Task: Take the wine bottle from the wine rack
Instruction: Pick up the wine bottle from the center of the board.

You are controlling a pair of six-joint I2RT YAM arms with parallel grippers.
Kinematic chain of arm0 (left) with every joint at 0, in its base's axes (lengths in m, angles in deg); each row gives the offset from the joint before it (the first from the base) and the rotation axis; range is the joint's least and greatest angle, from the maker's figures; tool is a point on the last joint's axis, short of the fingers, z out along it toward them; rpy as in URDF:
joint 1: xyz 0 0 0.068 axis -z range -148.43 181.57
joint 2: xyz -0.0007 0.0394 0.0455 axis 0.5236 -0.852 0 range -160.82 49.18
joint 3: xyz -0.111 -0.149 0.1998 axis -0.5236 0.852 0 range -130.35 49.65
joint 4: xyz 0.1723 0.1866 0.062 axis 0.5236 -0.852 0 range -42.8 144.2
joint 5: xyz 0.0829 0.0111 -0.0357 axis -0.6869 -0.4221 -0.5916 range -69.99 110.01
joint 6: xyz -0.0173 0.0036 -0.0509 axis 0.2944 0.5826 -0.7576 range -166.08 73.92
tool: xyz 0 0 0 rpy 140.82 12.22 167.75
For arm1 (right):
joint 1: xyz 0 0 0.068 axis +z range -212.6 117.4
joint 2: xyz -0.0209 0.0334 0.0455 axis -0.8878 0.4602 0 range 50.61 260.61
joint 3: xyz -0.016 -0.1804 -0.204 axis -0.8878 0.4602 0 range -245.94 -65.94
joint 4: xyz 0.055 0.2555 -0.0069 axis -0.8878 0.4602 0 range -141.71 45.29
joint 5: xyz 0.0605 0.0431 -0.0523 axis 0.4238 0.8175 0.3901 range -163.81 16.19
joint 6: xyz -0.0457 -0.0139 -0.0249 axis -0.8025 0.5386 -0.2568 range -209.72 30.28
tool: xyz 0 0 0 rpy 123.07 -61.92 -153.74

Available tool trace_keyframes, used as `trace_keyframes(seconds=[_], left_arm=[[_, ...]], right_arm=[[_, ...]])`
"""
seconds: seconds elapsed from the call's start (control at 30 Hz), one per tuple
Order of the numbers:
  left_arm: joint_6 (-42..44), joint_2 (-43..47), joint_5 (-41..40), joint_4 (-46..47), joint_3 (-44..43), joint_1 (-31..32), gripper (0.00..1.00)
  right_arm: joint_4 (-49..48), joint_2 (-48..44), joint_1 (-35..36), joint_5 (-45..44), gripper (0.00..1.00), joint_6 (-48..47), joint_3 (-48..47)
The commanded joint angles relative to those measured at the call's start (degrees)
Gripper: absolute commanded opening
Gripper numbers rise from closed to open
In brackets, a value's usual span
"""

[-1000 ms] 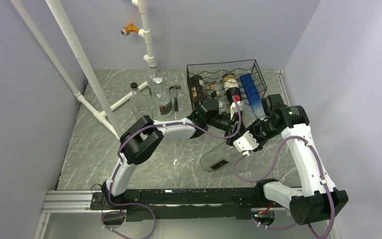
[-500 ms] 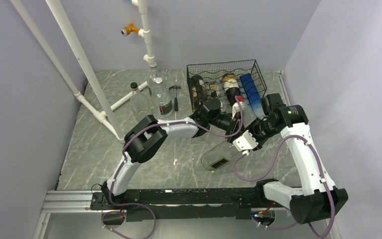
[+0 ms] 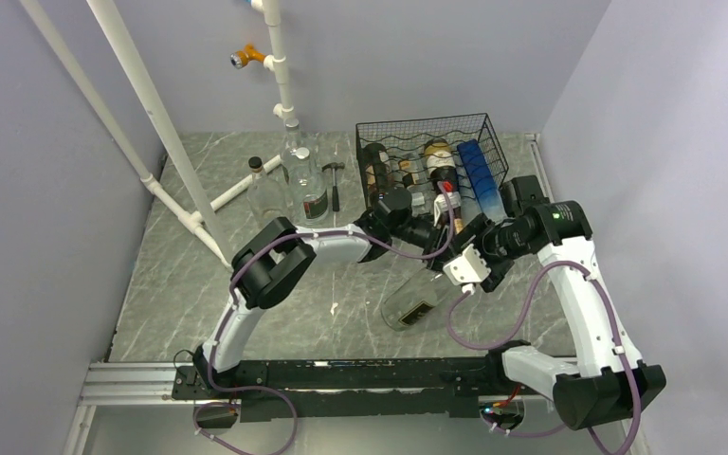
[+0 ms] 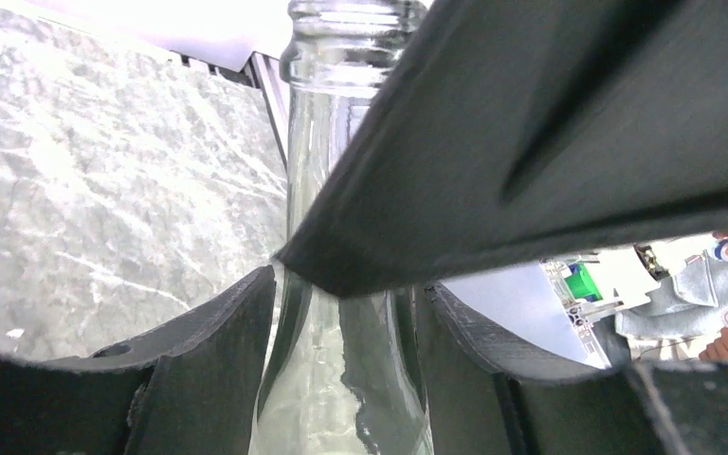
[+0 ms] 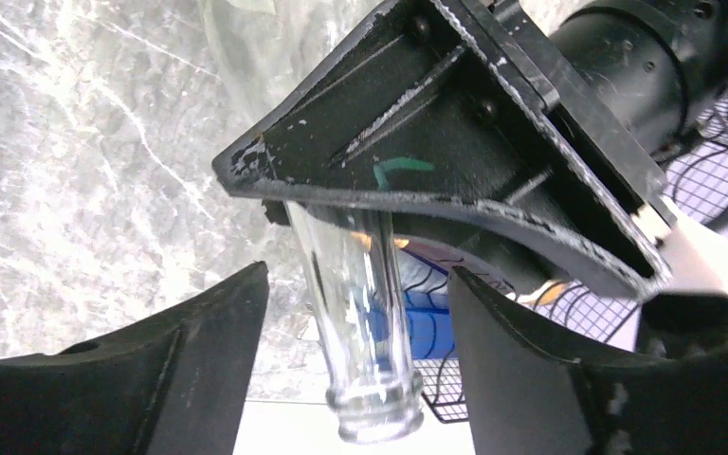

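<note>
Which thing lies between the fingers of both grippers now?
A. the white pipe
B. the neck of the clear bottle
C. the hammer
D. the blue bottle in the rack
B: in both wrist views the clear bottle has its neck between the fingers of the left gripper and of the right gripper.

The wine bottle's point(image 4: 341, 398) body runs off the left wrist view's lower edge; from above its neck is hidden.

Clear wine bottle point(image 3: 404, 303), black wire wine rack point(image 3: 431, 133), grey white-veined marble table point(image 3: 190, 275), blue bottle point(image 3: 479, 171) at rack's right, white pipes point(image 3: 149, 100) far left
</note>
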Motion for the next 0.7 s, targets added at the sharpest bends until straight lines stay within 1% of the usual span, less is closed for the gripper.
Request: trace_keyframes(seconds=[0.0, 0.13, 0.33, 0.43, 0.67], left_arm=[[0.93, 6.42, -0.71, 4.08, 1.91, -1.31, 0.00], [1.59, 8.10, -1.00, 4.44, 4.01, -1.87, 0.00], [1.42, 11.47, -2.08, 8.06, 9.23, -3.16, 0.00], [1.63, 13.69, -2.96, 9.71, 12.16, -3.86, 0.00], [2.05, 17.67, -4.19, 11.95, 17.00, -5.18, 0.00]], right_arm=[[0.01, -1.48, 0.16, 5.81, 0.76, -1.27, -2.86], [1.00, -1.69, 0.17, 8.71, 0.85, -0.16, -4.34], [3.57, -2.28, 0.10, 11.95, 0.92, 2.79, -8.12], [4.10, -2.97, 0.08, 15.34, 0.95, 6.74, -10.03], [4.07, -4.42, -0.48, 23.00, 0.96, 18.26, -14.31]])
